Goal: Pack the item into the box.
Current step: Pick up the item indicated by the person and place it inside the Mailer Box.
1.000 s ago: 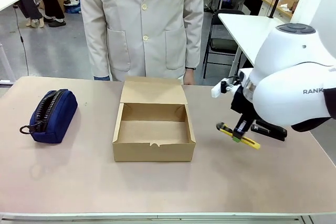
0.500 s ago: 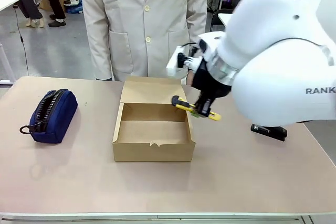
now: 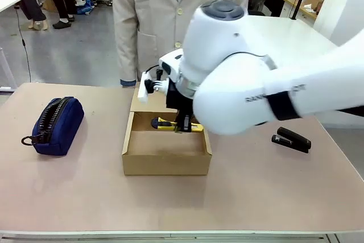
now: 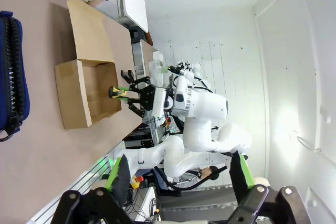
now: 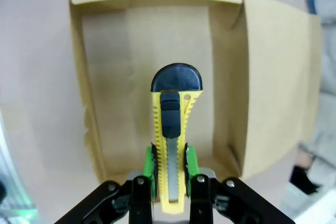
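Since one second ago, the right gripper [image 3: 183, 126] has moved from beside the one black stapler [image 3: 291, 139], clamped on the one slim yellow utility knife [image 3: 169, 124]. Directly below it is the one open brown cardboard box [image 3: 165, 164]. One navy zipped pouch [image 3: 56, 124] lies farther away. The right wrist view shows green pads [image 5: 151, 163] pinching the knife. The left wrist view shows the left gripper [image 4: 176, 169] spread wide.

Right arm [image 3: 227, 83] stretched from the desk's right side over its far middle, wrist bent down. My right gripper [image 3: 183, 128] points downward, green pads [image 5: 151, 163] pinched on the yellow knife [image 5: 170, 129]. Left gripper [image 4: 177, 161] held high at the desk's left end, fingers spread wide.
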Controlling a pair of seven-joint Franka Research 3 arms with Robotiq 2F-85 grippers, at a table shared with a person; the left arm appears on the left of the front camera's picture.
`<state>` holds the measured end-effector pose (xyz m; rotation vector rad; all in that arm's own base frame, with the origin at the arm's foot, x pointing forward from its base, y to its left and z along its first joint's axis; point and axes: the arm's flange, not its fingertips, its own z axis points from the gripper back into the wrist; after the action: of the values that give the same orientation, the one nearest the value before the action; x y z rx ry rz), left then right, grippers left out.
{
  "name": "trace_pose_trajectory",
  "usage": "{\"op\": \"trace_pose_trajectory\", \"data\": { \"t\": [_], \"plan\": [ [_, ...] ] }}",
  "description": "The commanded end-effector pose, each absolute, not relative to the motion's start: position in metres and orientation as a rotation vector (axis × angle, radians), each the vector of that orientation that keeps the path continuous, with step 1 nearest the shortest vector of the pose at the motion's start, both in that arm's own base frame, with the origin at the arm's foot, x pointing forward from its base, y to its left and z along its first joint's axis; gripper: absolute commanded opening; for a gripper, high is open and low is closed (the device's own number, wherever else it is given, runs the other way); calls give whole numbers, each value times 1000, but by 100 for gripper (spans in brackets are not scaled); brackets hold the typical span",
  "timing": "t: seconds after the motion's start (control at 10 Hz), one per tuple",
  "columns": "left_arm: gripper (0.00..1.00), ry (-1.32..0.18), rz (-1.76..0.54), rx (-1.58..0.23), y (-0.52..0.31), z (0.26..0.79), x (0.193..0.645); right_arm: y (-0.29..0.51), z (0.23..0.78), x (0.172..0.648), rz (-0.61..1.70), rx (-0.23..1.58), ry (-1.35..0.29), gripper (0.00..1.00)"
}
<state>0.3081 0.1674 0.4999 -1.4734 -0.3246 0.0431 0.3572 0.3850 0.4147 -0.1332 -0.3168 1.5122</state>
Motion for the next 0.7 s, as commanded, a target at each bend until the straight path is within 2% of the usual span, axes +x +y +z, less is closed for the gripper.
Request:
{"op": "trace_pose_trajectory", "data": {
  "t": [0.0, 0.6],
  "plan": [
    [100, -333, 17, -1479, 168, 500, 306, 407, 400, 379, 1606, -127, -299, 26],
    [100, -333, 17, -1479, 168, 500, 306, 415, 367, 402, 1600, -78, -278, 26]
  ]
}}
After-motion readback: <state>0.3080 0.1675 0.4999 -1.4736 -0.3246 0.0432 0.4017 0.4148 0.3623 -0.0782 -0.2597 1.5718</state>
